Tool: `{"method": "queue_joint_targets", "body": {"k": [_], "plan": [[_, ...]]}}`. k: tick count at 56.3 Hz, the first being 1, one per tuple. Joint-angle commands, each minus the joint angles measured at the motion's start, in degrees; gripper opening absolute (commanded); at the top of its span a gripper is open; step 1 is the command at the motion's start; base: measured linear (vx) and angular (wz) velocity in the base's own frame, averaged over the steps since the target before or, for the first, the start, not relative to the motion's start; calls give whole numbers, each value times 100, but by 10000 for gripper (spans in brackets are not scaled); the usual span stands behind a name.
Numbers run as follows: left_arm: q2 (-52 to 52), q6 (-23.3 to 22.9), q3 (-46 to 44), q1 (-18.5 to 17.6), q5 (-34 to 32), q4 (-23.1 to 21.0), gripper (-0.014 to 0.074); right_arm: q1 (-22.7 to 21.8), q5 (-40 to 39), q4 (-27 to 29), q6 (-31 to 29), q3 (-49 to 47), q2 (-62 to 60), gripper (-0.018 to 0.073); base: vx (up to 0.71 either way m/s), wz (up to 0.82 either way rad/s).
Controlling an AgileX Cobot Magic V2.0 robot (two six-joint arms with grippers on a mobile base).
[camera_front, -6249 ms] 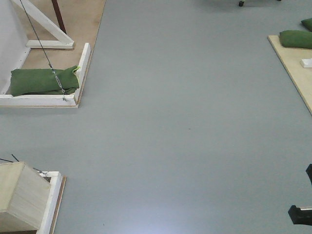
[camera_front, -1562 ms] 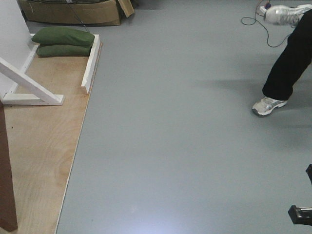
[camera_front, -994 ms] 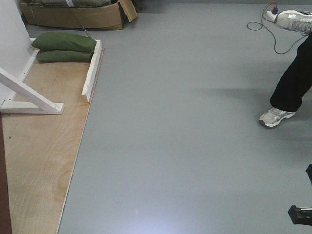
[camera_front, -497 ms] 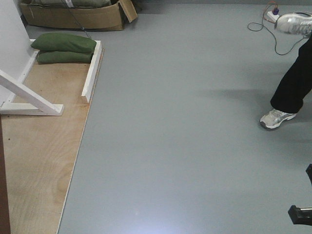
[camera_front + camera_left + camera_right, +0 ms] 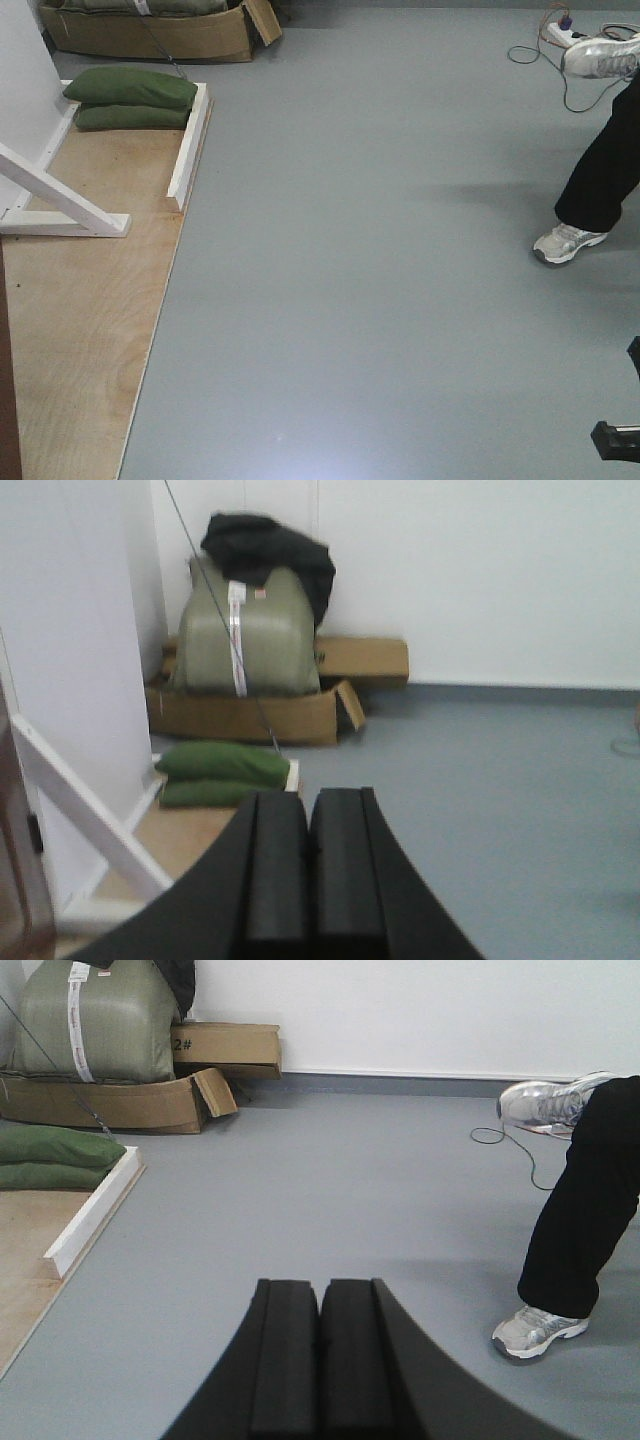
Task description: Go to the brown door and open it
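Observation:
The brown door shows only as a thin reddish-brown strip at the left edge of the front view [image 5: 6, 400], standing on the plywood platform [image 5: 90, 300]. In the left wrist view its blurred edge [image 5: 18, 880] is at the lower left, beside the white diagonal brace [image 5: 90, 820]. Its handle is out of view. My left gripper [image 5: 310, 802] is shut and empty, pointing at the green sandbags [image 5: 220, 765]. My right gripper [image 5: 320, 1290] is shut and empty over the grey floor.
A person's leg and shoe [image 5: 570, 240] stand at the right, with a cable [image 5: 535, 50] behind. Green sandbags [image 5: 130, 90] and a white frame rail [image 5: 188, 140] lie on the platform. A cardboard box [image 5: 150, 35] with a bag stands at the back left.
Since 6.2 s ago the view has travelled along the platform to the far sandbags and box. In the last second it has hardly moved; the person's raised foot has shifted slightly.

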Motion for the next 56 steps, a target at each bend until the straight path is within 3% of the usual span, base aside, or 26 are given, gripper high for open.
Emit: {"method": "queue_joint_targets", "body": {"k": [1,8,19,30,37,46,56], "plan": [[183,-51,-832,-12,-532,89,-3,-9,-472,-38,-32,22,-71,0,0,0],[887,-50,-1776,-12,-520,145,-3,-9,-472,-38,-32,22,-71,0,0,0],[2378,367,-3353,-12,-577,58,-3,-9,-472,-38,-32,22,-71,0,0,0],[3582,1176,-4539,78,-1627,-966,-3,-9,-472,-38,-32,22,-71,0,0,0],[4130,1525,-4868,311,-2858,-2156,-3,-9,-472,-38,-32,22,-71,0,0,0],[4637,1904,-5095,683,-4598,-4363,-3,-9,-472,-38,-32,22,-71,0,0,0],[5014,2816,-5442,1263,-5954,-6195,-3,-9,-472,-38,-32,22,-71,0,0,0]]}}
